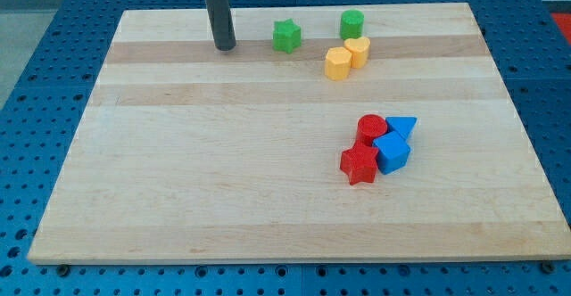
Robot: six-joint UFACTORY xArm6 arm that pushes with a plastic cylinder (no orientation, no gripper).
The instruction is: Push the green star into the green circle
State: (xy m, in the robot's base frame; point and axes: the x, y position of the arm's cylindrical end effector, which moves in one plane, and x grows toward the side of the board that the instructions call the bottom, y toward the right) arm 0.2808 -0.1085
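Observation:
The green star [286, 36] lies near the view's top, a little left of centre. The green circle [351, 23] stands to its right, a short gap away, close to the board's top edge. My tip [225, 46] rests on the board to the left of the green star, with a gap of about a block's width between them. The rod rises straight up out of the view's top.
Two yellow blocks [346, 58] touch each other just below the green circle. A cluster of two red blocks [364, 146] and two blue blocks [394, 143] sits at the view's right of centre. The wooden board [178, 171] lies on a blue perforated table.

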